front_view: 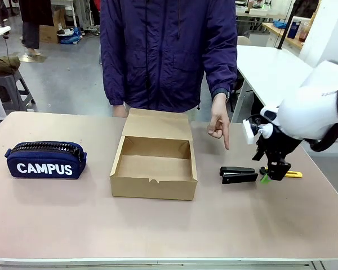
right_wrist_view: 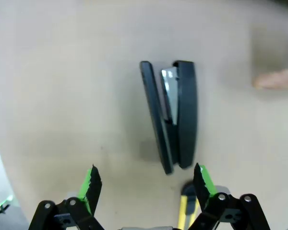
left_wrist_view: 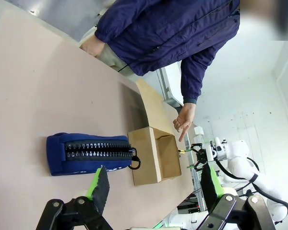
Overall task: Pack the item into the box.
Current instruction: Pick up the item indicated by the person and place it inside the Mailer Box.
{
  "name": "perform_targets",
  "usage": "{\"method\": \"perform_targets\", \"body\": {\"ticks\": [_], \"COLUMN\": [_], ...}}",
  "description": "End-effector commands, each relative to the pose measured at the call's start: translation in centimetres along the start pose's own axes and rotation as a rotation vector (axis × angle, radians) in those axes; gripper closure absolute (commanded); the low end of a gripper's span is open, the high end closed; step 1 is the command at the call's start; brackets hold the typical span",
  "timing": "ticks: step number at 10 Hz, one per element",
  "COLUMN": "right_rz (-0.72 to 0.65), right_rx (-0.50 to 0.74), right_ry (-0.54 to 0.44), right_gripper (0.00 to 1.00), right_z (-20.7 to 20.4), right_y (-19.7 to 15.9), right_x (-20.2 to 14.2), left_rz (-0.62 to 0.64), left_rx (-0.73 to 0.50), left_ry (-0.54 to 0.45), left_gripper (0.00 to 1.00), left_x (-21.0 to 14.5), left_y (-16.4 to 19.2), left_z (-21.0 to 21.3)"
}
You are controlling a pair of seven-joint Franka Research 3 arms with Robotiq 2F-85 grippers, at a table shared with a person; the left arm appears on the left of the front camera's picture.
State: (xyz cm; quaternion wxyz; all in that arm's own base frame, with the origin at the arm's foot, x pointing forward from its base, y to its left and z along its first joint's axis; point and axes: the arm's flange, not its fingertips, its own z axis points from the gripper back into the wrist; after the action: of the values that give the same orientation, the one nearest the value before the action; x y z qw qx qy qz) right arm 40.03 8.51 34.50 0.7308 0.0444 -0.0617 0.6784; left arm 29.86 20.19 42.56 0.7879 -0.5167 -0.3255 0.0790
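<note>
Fingers (right_wrist_view: 90, 189) of the right gripper (front_view: 272, 171) are being held wide apart, empty, over the surface (front_view: 56, 219); the stapler (right_wrist_view: 175, 115) is being left untouched just ahead of them, between them and the box (front_view: 152, 188). The left gripper (left_wrist_view: 153, 187) is being held spread, empty.

Reads "CAMPUS" in big white capital letters on the near side of the navy case (front_view: 45, 160), lying on the table (front_view: 242, 225) left of the box (front_view: 152, 189). Printed in one straight line.
</note>
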Motion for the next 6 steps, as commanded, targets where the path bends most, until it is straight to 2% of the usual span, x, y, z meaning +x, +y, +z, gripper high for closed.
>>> {"method": "perform_targets", "body": {"ticks": [1,6], "right_rz": [-0.021,-0.052], "right_rx": [-0.025,-0.062], "right_ry": [-0.001,-0.063], "right_gripper": [0.00,0.00], "right_z": [-1.1,-3.7], "right_y": [-1.7,-4.5], "right_x": [1.3,2.5], "left_rz": [-0.014,-0.014], "left_rx": [-0.021,-0.021], "left_ry": [-0.014,-0.014], "left_gripper": [0.00,0.00], "left_x": [0.1,0.1], "left_y": [-0.1,-0.1], "left_z": [0.0,0.0]}}
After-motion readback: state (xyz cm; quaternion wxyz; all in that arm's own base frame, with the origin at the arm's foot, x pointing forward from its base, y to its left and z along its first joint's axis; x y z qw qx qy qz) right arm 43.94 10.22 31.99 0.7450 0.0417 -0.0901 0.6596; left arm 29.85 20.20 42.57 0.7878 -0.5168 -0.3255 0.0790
